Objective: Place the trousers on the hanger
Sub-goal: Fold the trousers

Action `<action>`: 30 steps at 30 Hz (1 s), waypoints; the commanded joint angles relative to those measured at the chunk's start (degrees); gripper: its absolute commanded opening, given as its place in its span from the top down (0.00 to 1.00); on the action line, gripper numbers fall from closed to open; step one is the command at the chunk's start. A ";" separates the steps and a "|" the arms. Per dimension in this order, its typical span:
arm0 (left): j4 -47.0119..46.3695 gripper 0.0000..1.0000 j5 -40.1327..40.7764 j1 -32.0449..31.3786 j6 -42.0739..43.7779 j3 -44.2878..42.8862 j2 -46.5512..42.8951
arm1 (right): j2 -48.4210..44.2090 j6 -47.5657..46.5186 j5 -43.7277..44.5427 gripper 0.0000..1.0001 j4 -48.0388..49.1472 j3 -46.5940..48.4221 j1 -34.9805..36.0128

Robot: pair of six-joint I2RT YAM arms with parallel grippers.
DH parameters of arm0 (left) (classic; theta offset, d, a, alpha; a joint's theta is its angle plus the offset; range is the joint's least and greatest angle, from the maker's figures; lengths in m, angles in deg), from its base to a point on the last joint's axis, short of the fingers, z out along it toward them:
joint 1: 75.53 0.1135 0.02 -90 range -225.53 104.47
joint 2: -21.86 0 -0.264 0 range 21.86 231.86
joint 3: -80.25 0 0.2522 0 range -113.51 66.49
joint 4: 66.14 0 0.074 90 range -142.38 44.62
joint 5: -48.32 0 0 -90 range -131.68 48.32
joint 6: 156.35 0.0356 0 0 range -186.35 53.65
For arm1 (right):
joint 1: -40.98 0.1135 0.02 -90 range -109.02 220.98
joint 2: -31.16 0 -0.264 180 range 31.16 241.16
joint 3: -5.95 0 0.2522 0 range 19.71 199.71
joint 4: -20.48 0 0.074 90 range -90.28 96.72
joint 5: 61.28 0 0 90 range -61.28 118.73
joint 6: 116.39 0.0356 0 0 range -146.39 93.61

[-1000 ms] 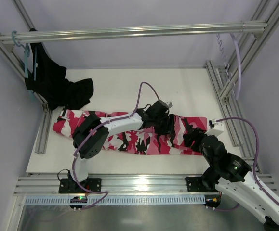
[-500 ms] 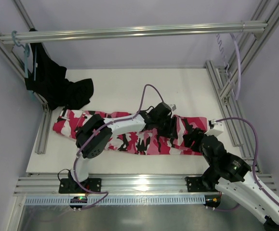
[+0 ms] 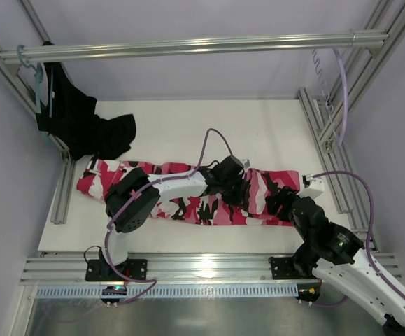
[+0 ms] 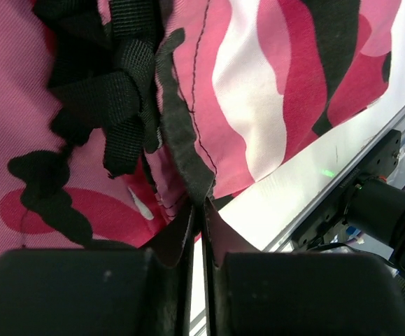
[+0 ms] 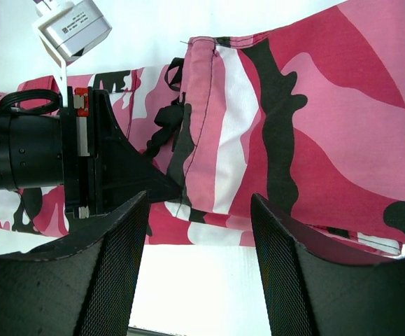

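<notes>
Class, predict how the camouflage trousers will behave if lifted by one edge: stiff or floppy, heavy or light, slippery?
Probably floppy: the trousers lie flat and rumpled on the table, so lifted from the hem pinched in the left tool they would likely sag. Likely light: thin cloth folds at the hem. The ribbed weave looks grippy, not slippery.

- black garment (image 3: 83, 122) bunched up in the far-left corner, its top hanging off a teal hanger (image 3: 40, 87), the rest spilling onto the white tabletop (image 3: 188, 129)
- that hanger's hooked over the aluminium crossbar (image 3: 188, 46) up top
- slotted aluminium rail (image 3: 62, 196) lying along the table's left edge
- white slotted strip (image 3: 167, 289) along the near edge
</notes>
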 commanded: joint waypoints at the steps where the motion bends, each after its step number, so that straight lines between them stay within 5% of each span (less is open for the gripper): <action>1: -1.80 0.98 0.52 -0.37 -0.39 1.69 -3.93 | 0.36 -0.09 1.13 0.37 1.69 -0.28 0.26; 10: -6.10 0.99 2.10 -0.37 -6.72 8.79 -7.10 | 0.18 0.09 1.57 0.37 1.52 -0.28 0.26; 13: -6.46 0.87 1.93 -0.28 -8.04 9.69 -6.92 | 0.27 0.08 1.56 0.37 1.43 -0.28 0.26; 17: -5.76 0.54 1.93 0.33 -7.95 8.29 -9.20 | -0.08 0.17 1.48 0.37 1.34 -0.28 0.26; 20: -3.48 0.41 2.63 1.47 -7.17 6.00 -10.61 | -0.26 0.17 1.57 0.37 1.34 -0.28 0.26; 30: -2.33 0.33 -2.80 7.54 -3.56 0.11 -6.05 | -0.17 0.35 0.86 0.37 1.95 -0.63 0.26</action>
